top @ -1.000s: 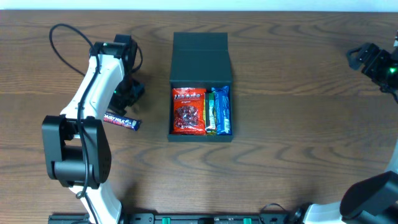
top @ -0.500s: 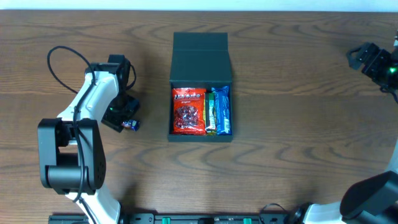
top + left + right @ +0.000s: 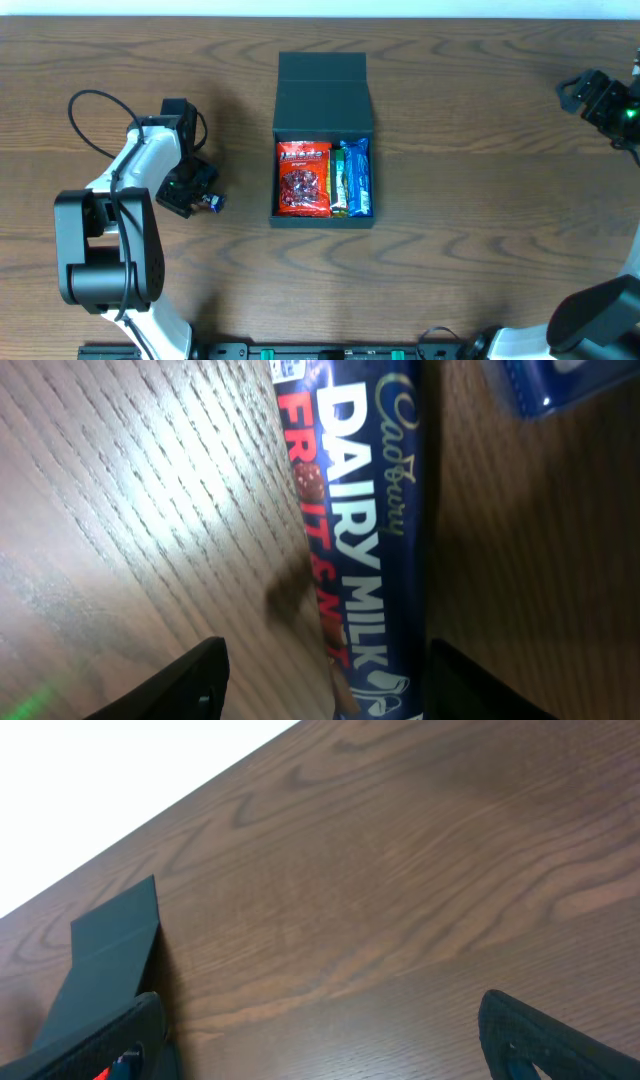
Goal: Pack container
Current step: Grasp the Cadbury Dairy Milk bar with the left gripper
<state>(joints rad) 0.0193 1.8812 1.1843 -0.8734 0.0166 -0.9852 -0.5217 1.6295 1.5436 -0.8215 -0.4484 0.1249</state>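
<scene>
The container [image 3: 323,108] lies in the middle of the table [image 3: 480,230], open. Its lid [image 3: 322,67] is folded back onto the wood on the far side. Inside, a red packet [image 3: 303,179] fills the left part. Beside it, on the right, a green bar [image 3: 340,178] and a blue bar [image 3: 359,177] lie side by side along the box.

The left gripper [image 3: 198,195] is low over the table to the left of the container, apart from it and about level with the filled half. It touches neither the box nor the things inside. Under it lies a chocolate bar [image 3: 365,550] in a dark blue wrapper with white letters. In the overhead view only one end of the bar shows past the gripper. In the left wrist view the two fingers [image 3: 195,680] are apart, one on each side of the bar. The bar is close to the right finger, and bare wood shows between it and the left finger. The fingers do not press the bar.

The right gripper [image 3: 575,92] is at the far right edge of the table, well apart from the container. In the right wrist view its fingers [image 3: 540,1040] are wide apart, with only wood between them. The container's lid shows at the left of that view, far from the fingers.
</scene>
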